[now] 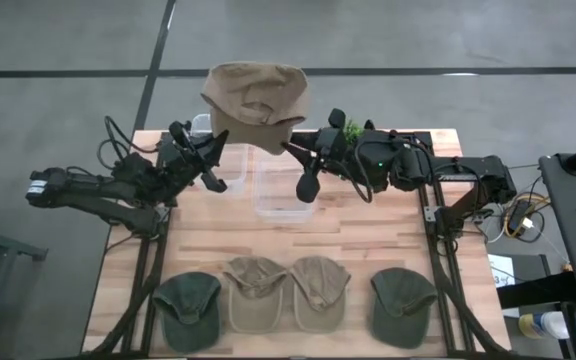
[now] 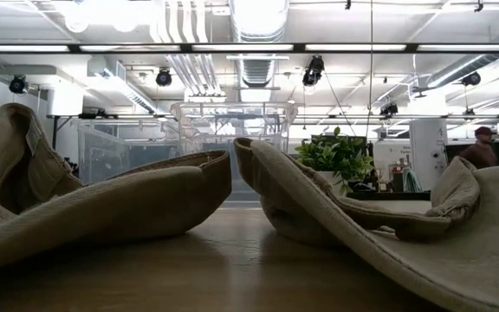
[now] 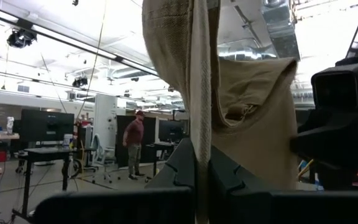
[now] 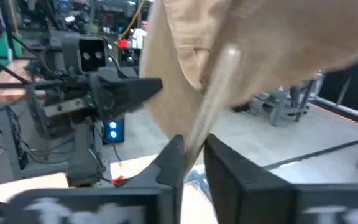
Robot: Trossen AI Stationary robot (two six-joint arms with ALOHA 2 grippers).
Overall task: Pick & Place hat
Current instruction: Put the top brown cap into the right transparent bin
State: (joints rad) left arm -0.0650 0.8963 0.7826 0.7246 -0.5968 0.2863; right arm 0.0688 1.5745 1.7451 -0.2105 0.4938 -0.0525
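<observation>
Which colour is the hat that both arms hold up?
Tan; the high view shows the hat best.

Tan hat, dark-green caps

Bright ceiling lights glare overhead; the near hats and right wrist view are blurred.

Hat above bins, between both claws.
</observation>
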